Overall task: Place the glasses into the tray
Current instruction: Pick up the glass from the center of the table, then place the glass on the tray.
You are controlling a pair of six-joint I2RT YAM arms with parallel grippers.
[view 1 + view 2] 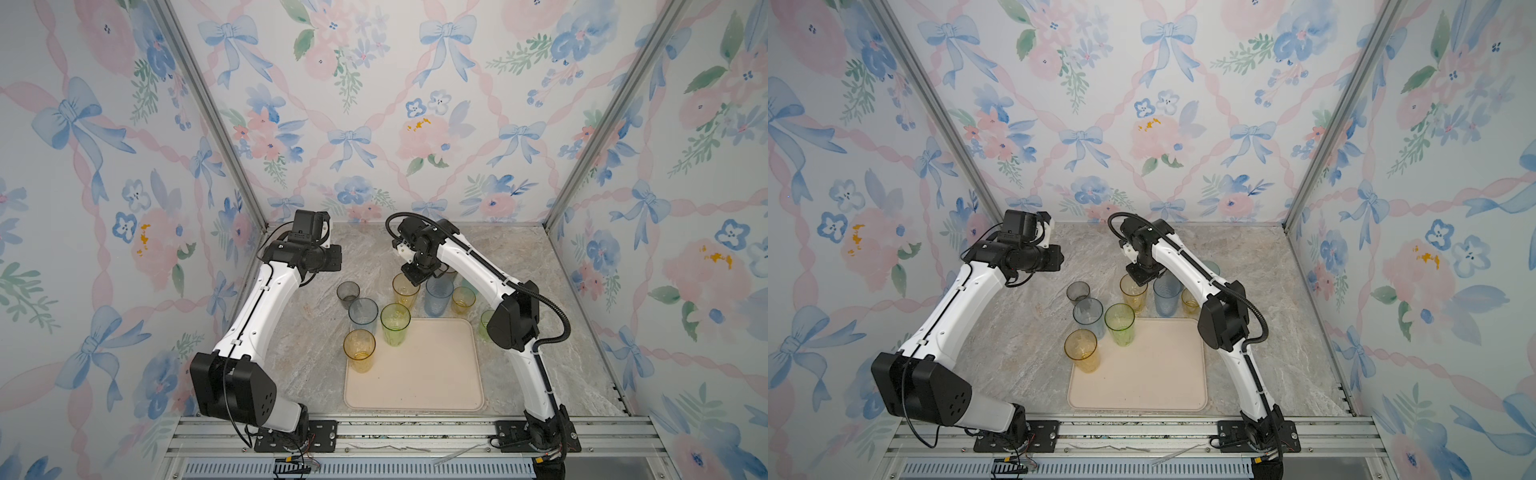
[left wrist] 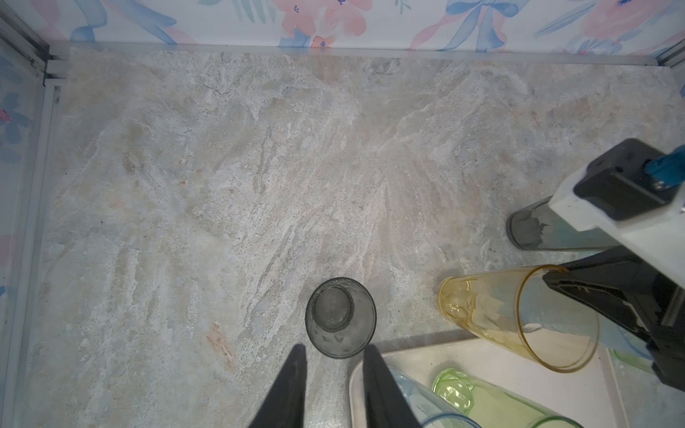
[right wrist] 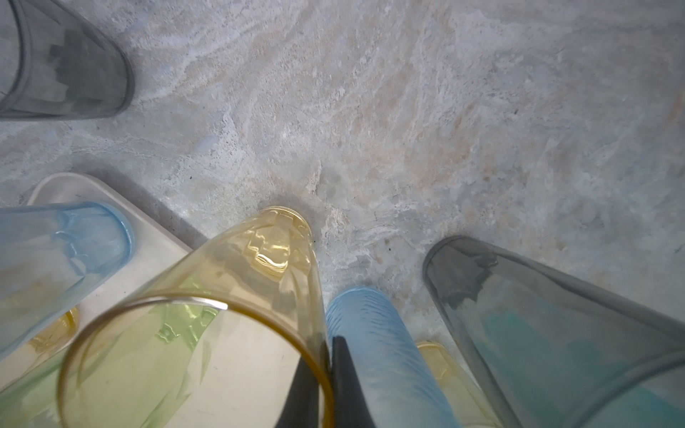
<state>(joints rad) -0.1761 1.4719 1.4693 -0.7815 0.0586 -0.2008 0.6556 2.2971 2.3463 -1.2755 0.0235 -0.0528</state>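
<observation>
My right gripper [image 3: 326, 355] is shut on the rim of a tall amber glass [image 1: 405, 291], one finger inside and one outside its wall. That glass [image 3: 259, 281] has its base over the marble just beyond the cream tray [image 1: 436, 374]. Three tall glasses stand at the tray's left side: amber [image 1: 359, 351], green [image 1: 395, 324] and pale blue [image 1: 363, 313]. My left gripper [image 2: 333, 350] is open and empty, hanging above a short smoky grey glass [image 2: 341, 317] on the marble.
Behind the tray stand a tall ribbed blue glass [image 1: 438, 295] and a short amber glass [image 1: 463, 299]. A green glass [image 1: 485, 324] and a teal-grey one [image 1: 1212, 268] are partly hidden by the right arm. Floral walls enclose three sides.
</observation>
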